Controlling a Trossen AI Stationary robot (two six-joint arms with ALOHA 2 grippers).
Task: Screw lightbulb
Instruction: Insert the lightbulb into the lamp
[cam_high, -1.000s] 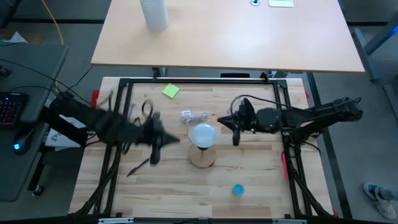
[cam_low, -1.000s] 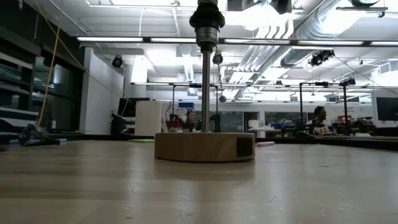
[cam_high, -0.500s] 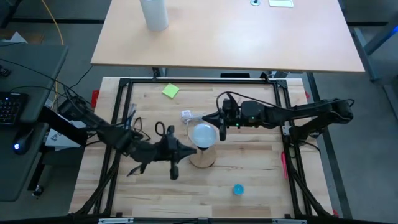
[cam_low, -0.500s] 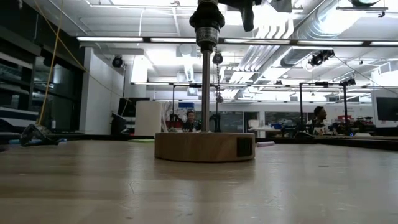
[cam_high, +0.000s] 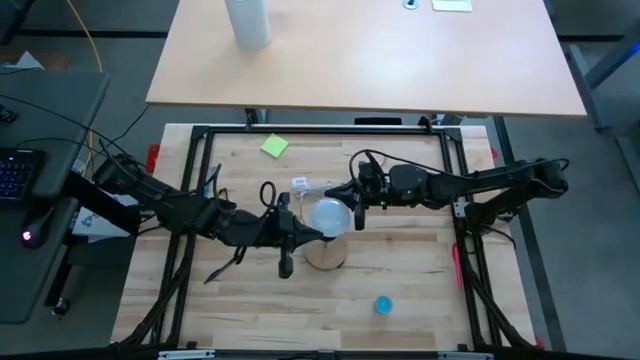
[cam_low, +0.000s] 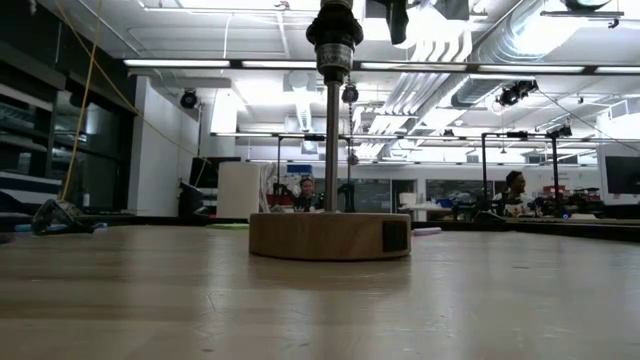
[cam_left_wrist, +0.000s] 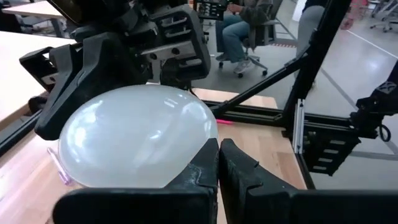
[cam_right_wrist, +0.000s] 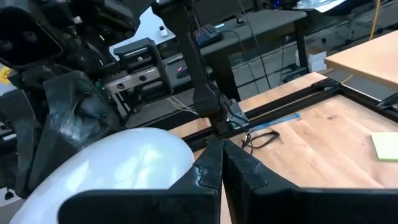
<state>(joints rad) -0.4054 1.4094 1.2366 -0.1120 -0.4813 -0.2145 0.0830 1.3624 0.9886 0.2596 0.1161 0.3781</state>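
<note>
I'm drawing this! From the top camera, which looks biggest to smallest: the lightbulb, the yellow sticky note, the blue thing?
1. lightbulb
2. yellow sticky note
3. blue thing
The bulb sits higher, nearer the camera, so it may look bigger.

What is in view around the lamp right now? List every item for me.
lightbulb: one, white, on top of the lamp, between the two tools
wooden disc base: one, tan, mid-table, with a metal post
sticky note: one, yellow-green, far left of the table
small round object: one, blue, near edge
white cylinder: one, on the far desk
left tool: dark, shut, at the bulb's left side
right tool: dark, shut, at the bulb's right side
</note>
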